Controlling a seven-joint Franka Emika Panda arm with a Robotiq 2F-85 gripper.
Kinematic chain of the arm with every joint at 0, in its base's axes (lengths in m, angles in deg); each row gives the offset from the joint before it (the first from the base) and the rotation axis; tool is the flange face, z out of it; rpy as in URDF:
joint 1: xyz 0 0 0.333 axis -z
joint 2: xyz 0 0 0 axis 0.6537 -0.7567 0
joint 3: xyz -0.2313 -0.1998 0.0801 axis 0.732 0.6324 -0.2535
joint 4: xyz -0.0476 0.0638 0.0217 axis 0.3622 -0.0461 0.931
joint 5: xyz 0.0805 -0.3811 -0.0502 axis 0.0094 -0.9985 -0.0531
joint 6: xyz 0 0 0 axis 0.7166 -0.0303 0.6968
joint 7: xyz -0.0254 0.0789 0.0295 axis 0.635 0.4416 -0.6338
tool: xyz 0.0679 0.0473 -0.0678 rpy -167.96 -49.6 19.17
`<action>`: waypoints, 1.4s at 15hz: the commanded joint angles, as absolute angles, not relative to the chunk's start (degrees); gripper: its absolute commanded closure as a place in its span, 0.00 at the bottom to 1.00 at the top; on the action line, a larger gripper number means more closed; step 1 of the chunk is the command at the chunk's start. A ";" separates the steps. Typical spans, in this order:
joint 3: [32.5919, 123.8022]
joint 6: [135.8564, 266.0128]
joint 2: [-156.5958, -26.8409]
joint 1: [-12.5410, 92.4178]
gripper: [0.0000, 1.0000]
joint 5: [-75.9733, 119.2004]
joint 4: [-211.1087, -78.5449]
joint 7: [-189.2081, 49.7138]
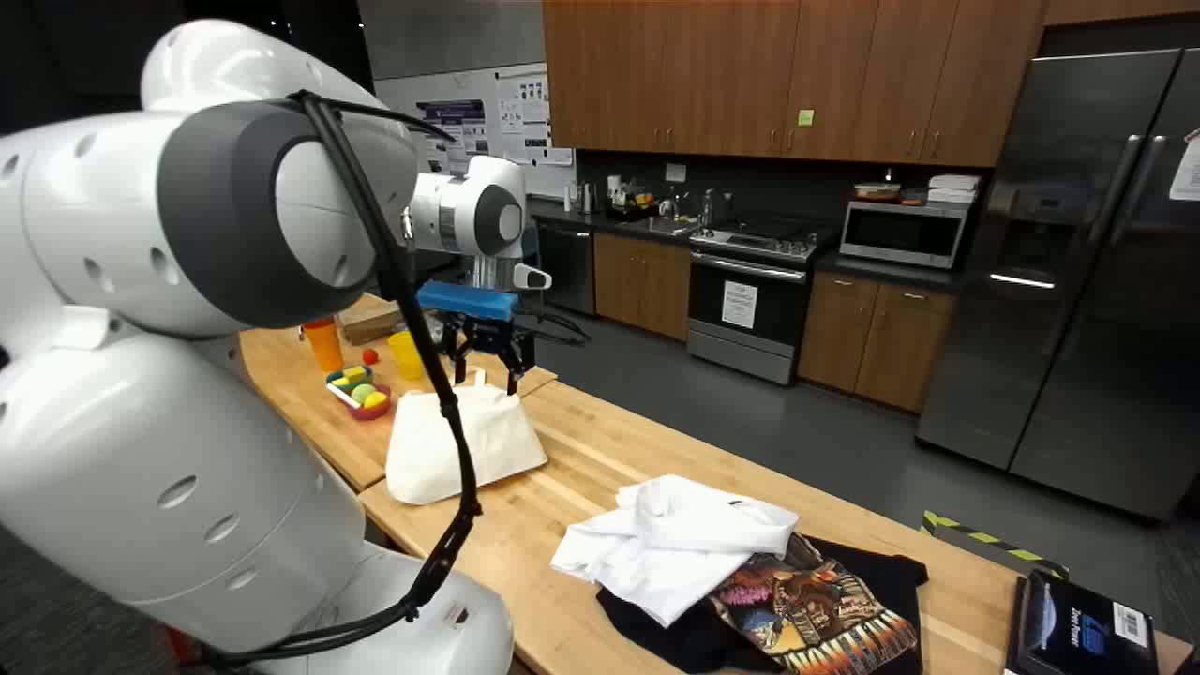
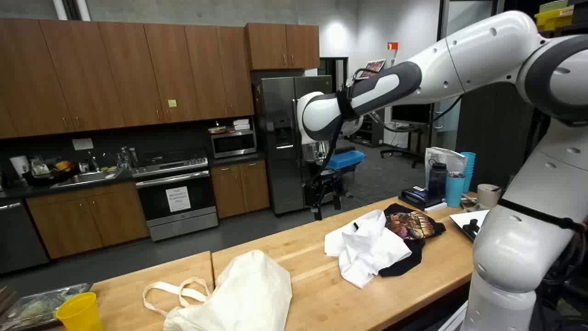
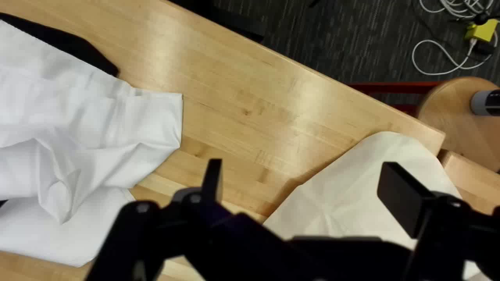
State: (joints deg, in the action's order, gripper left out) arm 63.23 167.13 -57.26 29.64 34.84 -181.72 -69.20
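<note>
Wood [image 3: 250, 113] separates white cloth [image 3: 93, 128] from bag [image 3: 345, 199] near edge [image 3: 384, 109].

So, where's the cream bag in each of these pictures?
In an exterior view: the bag sits a little below and left of the middle.
In an exterior view: the bag is at the bottom edge, left of centre.
In the wrist view: the bag is lower right, partly behind the tool.
Shared landmark: the white cloth, right of the bag in both exterior views, left in the wrist view.
</note>
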 commanded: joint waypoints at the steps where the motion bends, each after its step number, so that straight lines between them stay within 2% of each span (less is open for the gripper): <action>1: 63.03 167.08 -57.27 29.76 0.00 34.87 -181.62 -69.21; 15: 63.06 167.09 -57.26 29.79 0.00 34.87 -181.60 -69.22; 21: 62.12 158.15 -49.24 31.10 0.00 18.07 -186.58 -68.94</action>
State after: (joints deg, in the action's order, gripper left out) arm 62.37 162.25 -56.20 29.82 25.32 -182.61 -68.94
